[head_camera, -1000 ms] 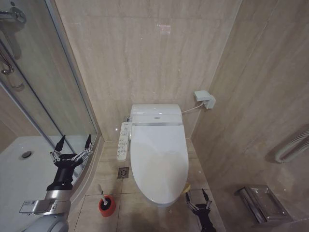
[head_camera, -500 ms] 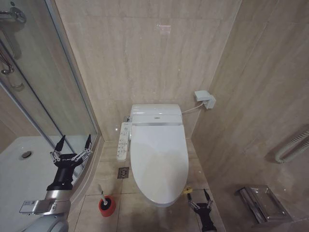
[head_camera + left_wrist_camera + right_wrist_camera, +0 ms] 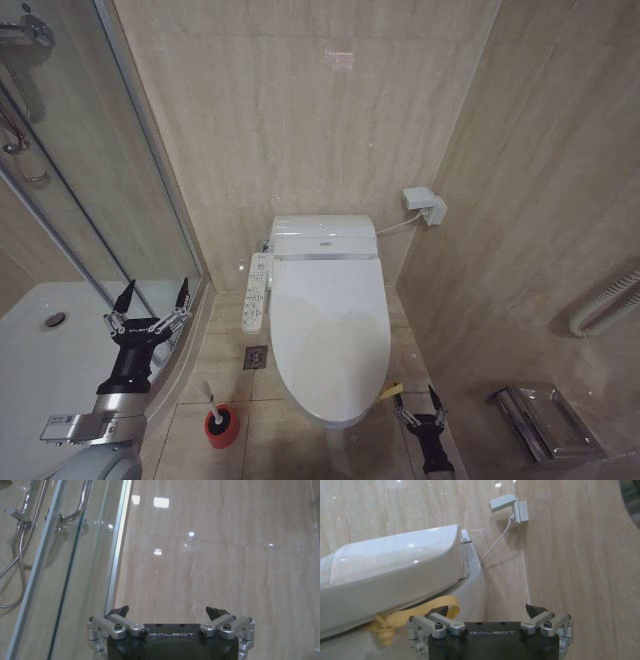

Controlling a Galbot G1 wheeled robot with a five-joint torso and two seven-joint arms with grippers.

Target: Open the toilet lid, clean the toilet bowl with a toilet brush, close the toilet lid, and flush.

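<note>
The right pincer [image 3: 418, 411], fingers apart, is edging in beside the yellow strap [image 3: 391, 391] at the near right edge of the toilet lid [image 3: 328, 325], which is lying shut, lifting unstarted; the left pincer [image 3: 148, 303] is hovering apart by the shower glass [image 3: 95, 190].

The toilet lid [image 3: 330, 330] is lying shut over the toilet in the middle of the head view, with the control panel [image 3: 256, 291] sitting just beside its left edge and the floor drain [image 3: 255, 357] lying below that panel. The toilet brush [image 3: 212, 396] is standing in its holder cup [image 3: 221, 427] at lower centre-left — left of the lid's front end. The right gripper [image 3: 418, 408] is hovering at the lower right, just beside the lid's front corner strap [image 3: 391, 390], while the left gripper [image 3: 150, 294] is hanging at the left — before the shower glass [image 3: 100, 190] — and the wall box [image 3: 425, 205] is sitting upper right of the lid.
</note>
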